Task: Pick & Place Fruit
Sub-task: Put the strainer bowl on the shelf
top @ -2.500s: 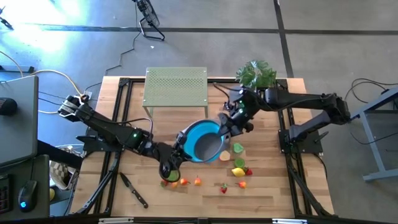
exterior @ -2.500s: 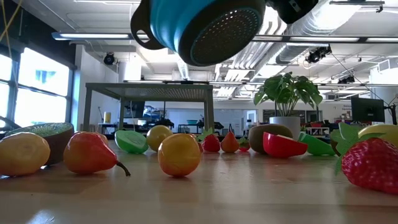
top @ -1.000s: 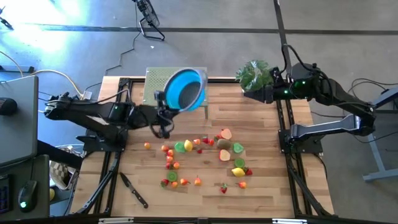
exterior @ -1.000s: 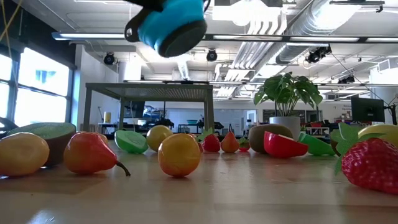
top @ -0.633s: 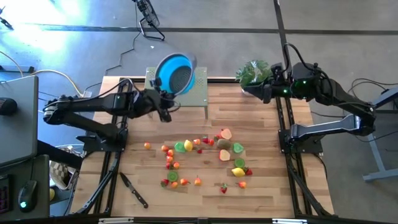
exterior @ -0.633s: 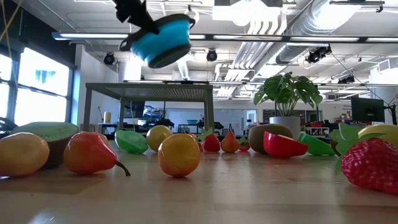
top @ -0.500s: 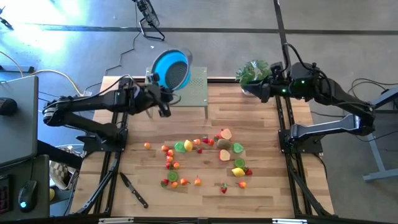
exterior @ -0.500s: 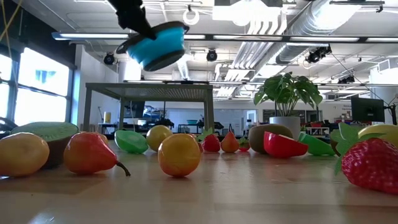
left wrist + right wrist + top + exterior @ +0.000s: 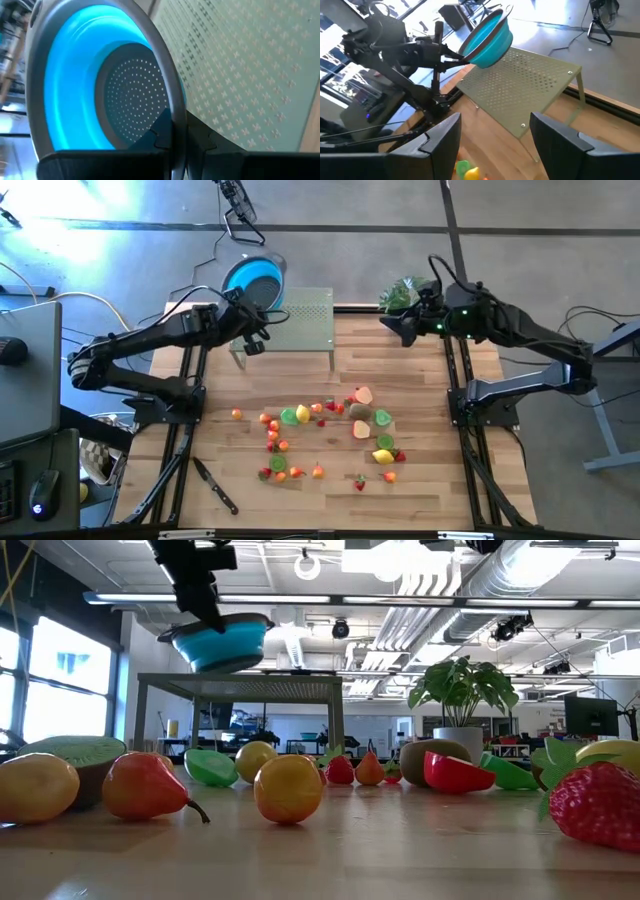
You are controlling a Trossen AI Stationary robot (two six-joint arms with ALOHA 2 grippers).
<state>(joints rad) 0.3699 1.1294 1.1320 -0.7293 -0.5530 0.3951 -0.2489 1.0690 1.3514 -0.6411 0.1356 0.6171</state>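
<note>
Several small toy fruit pieces (image 9: 325, 430) lie scattered on the wooden table's middle; in the low view a pear (image 9: 145, 786), a yellow fruit (image 9: 288, 789) and a strawberry (image 9: 598, 806) rest on the tabletop. My left gripper (image 9: 256, 323) is shut on a blue perforated bowl (image 9: 253, 280), held in the air over the far left corner of the green stand (image 9: 290, 320). My right gripper (image 9: 392, 326) hangs open and empty in the air at the far right, beside the potted plant. My left gripper pinches the bowl's grey rim (image 9: 171, 107), one finger (image 9: 161, 137) inside the bowl and one outside. The fingers reach it from the table's near left, slanting down. The bowl (image 9: 220, 644) is lifted clear above the stand, opening up, only slightly tipped.
The green perforated stand (image 9: 530, 85) stands at the table's far middle. A potted plant (image 9: 408, 296) is at the far right corner. A black-handled knife (image 9: 215, 485) lies near the front left. Dark frame rails (image 9: 190, 420) run along both sides.
My left gripper has swung toward the table's far left corner with the bowl and has risen a little. The bowl has turned from tipped on its side to nearly upright. My right gripper has rolled and shifted up and toward the table's far right.
</note>
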